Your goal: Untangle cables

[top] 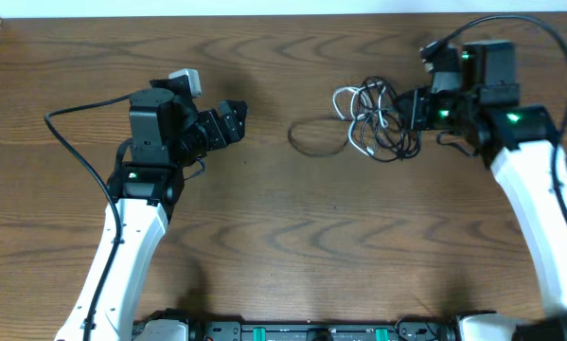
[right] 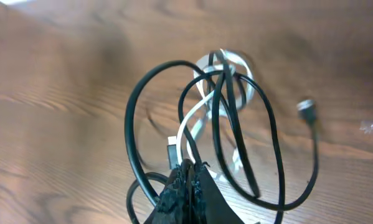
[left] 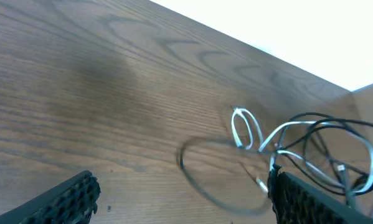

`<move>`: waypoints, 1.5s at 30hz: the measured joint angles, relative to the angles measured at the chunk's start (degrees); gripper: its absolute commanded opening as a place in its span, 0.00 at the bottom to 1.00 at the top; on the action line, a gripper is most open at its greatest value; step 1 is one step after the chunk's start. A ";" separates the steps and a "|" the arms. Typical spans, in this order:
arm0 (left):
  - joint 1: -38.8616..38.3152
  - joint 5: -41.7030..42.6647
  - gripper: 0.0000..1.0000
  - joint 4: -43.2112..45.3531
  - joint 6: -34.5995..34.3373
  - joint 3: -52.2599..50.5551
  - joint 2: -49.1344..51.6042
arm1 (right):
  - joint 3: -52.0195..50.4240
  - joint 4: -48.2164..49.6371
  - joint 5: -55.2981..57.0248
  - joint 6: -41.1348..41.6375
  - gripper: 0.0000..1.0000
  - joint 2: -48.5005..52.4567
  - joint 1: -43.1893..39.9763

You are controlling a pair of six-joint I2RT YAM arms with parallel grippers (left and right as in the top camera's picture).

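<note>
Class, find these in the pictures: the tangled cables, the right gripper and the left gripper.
cables (top: 372, 120): overhead view, middle of the knotted bundle.
right gripper (right: 187, 169): right wrist view, tips of its fingers, closed on the cables.
left gripper (left: 183, 185): left wrist view, midway between its open fingertips.

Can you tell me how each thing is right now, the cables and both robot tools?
cables: black and white ones tangled in one bundle, pinched at one side.
left tool: open, empty, apart from the cables.
right tool: shut on the cables.
</note>
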 measured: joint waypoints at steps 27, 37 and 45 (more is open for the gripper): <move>-22.62 16.20 0.86 24.83 -8.68 0.09 14.69 | 0.13 -8.28 -0.74 6.43 0.01 -1.66 -0.04; -29.14 12.37 0.78 24.81 -9.57 0.09 16.85 | 0.13 -9.11 -0.74 6.40 0.01 -1.66 -0.04; -31.36 9.25 0.64 27.82 -9.86 0.09 20.15 | 0.13 -9.64 -0.74 6.40 0.01 -1.66 -0.04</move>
